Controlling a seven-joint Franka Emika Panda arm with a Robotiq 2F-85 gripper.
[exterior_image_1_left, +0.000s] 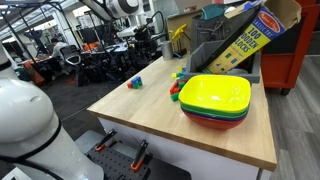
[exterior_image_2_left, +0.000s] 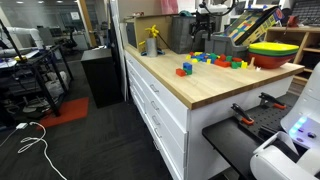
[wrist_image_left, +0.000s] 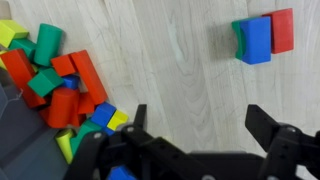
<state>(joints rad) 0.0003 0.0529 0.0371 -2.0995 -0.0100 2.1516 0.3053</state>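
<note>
- High above and to one side of the pile of wooden blocks (wrist_image_left: 65, 85), in the wrist view, hung the gripper (wrist_image_left: 194, 112), its jaws spread wide and holding nothing.
- One finger (wrist_image_left: 137, 122) hung high above the pile's near edge, well clear of a yellow block (wrist_image_left: 118, 120).
- The opposite finger (wrist_image_left: 266, 125) was on the side away from the pile, above the wooden tabletop (wrist_image_left: 170, 50).
- Only tabletop showed between the fingers, so the pile lay wholly outside the jaws, off to one side of them.
- The pile itself was a jumble of red, green, blue and yellow pieces, several lying across one another.
- Well apart from the pile sat a small cluster: a blue block (wrist_image_left: 255, 40) touching a red block (wrist_image_left: 283, 30), with green showing at the blue one's edge.
- In both exterior views the pile lay just beside a stack of plastic bowls (exterior_image_1_left: 215, 100) (exterior_image_2_left: 275, 52), the yellow one on top.
- Behind the pile, in an exterior view, a wood-blocks box (exterior_image_1_left: 245, 45) leaned tilted.
</note>
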